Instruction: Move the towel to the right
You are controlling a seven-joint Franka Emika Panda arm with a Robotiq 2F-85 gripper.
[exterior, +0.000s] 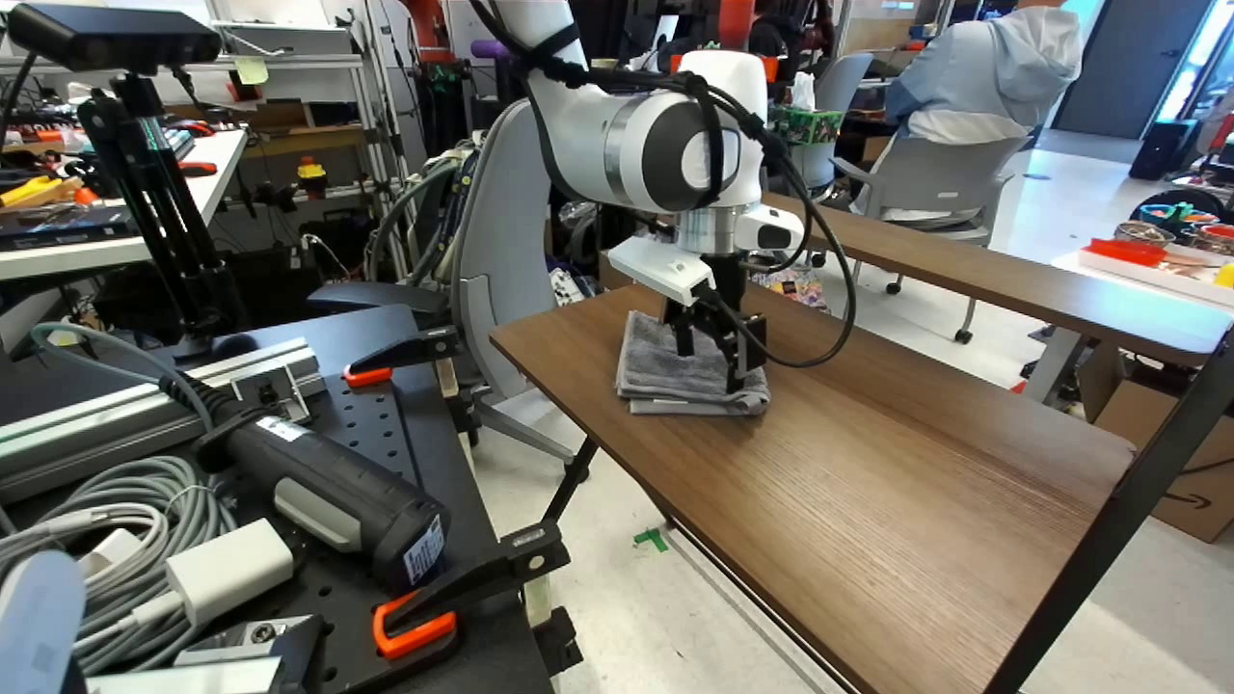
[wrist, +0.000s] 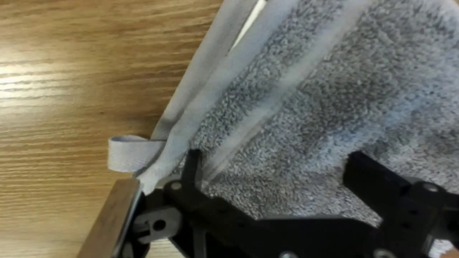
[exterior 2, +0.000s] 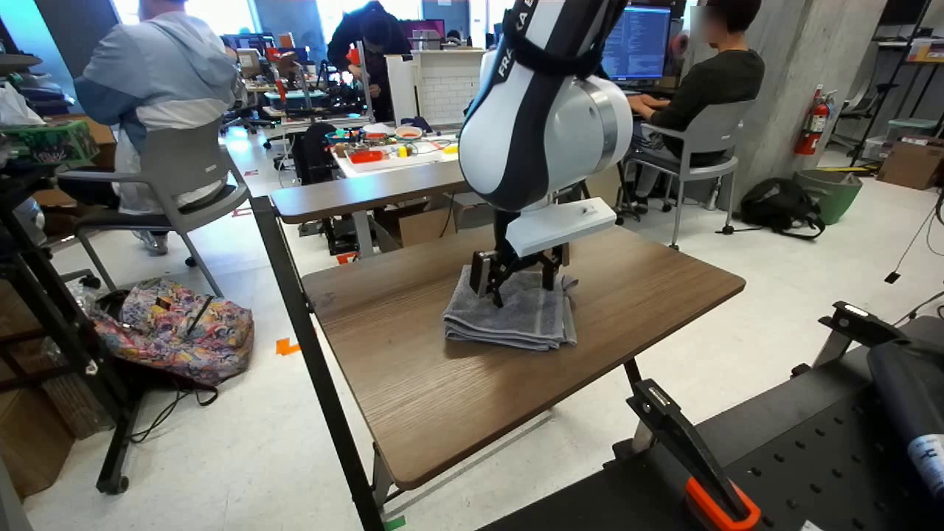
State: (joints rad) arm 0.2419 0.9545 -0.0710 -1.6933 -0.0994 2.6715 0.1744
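The towel (exterior: 652,368) is a folded grey cloth with lighter stripe bands, lying flat on the brown wooden table. It also shows in an exterior view (exterior 2: 509,321) and fills much of the wrist view (wrist: 308,107), where a small fabric loop sticks out at its edge. My gripper (exterior: 710,364) points down over the towel, also seen in an exterior view (exterior 2: 523,293). In the wrist view, the gripper (wrist: 274,156) has its two black fingers wide apart with towel cloth below and between them. The fingertips are at or just above the cloth; I cannot tell whether they touch it.
The wooden table (exterior: 925,511) has a dark metal post (exterior: 1109,530) at one end. A black workbench (exterior: 386,424) with clamps, a cable coil (exterior: 145,520) and a black tool (exterior: 328,482) stands beside it. A grey chair (exterior: 501,251) is close to the table.
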